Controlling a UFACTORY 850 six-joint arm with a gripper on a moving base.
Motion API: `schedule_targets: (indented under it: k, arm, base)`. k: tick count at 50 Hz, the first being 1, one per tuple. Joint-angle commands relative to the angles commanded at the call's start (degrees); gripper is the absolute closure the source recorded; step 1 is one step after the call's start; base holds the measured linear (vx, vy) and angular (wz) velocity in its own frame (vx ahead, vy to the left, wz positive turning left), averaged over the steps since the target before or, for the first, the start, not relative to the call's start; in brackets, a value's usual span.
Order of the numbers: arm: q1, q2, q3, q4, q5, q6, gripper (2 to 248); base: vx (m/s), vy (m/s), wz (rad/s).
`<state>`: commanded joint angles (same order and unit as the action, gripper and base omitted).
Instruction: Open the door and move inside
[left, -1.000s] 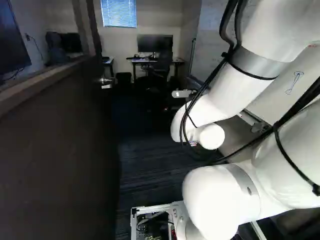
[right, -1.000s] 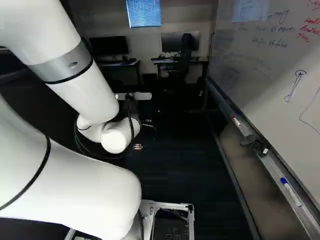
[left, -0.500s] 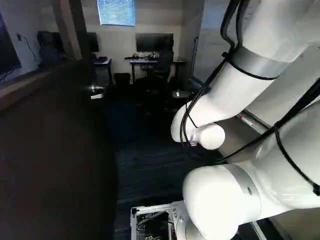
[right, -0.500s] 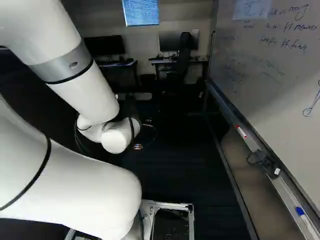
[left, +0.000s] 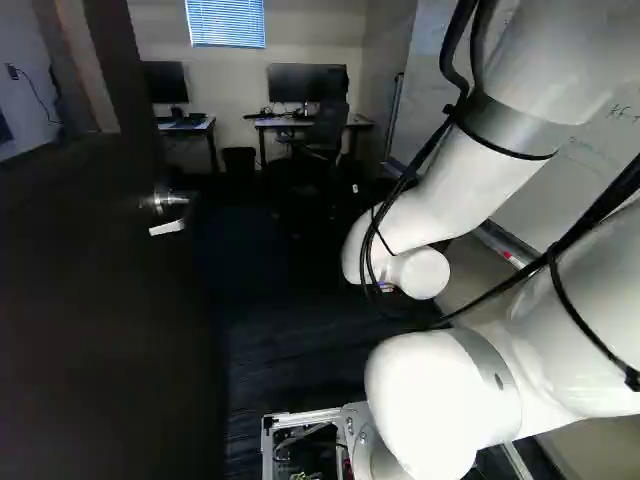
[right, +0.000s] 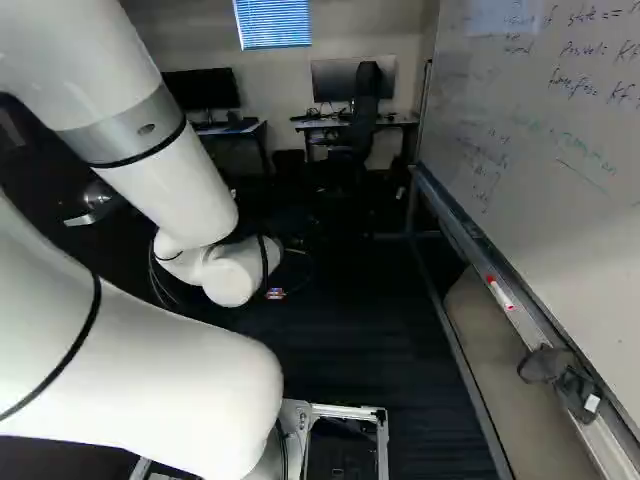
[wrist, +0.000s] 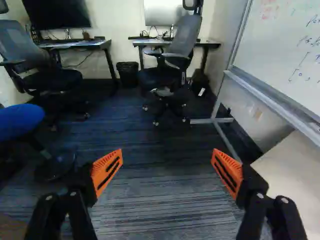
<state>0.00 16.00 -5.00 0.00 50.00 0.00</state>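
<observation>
"While the door (left: 100, 320) stands open on the robot's left, its handle (left: 168, 228) jutting into the room, what worries you?"

"That handle, first. If the base (right: 350, 410) creeps too close or turns leftward, I reckon the lever could catch the frame or the white arm (right: 160, 170). Nothing I can see holds the door, so it might swing back, too."

"And the other side?"

"The whiteboard (right: 530, 130) runs along the right. Veer that way and the arm could scrape it, or knock the red-capped marker (right: 500, 293) off its ledge. The metal foot (wrist: 215, 120) of its stand reaches over the carpet (wrist: 165, 200); a wheel might jam there. Those loose black cables (left: 449, 60) could snag as well."

"Is the gripper (wrist: 167, 156) holding anything?"

"No, its orange-padded fingers stand wide apart, just carpet showing beyond. But spread like that, they could clip the office chair (wrist: 172, 55) or the blue stool (wrist: 20, 120) if it drives too far in."

"Any labels or writing?"

"No brand I can make out. The board has handwriting in dark, green and red marker; one word looks like 'state'. A pale sheet up there is too faint to read."
</observation>
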Motion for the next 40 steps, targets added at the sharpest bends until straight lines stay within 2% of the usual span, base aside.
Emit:
schedule_targets:
  k: [40]
  arm:
    - [0.0,0.0,0.0,0.0,0.0,0.0,3]
  base:
    - [0.241,-0.001,-0.024]
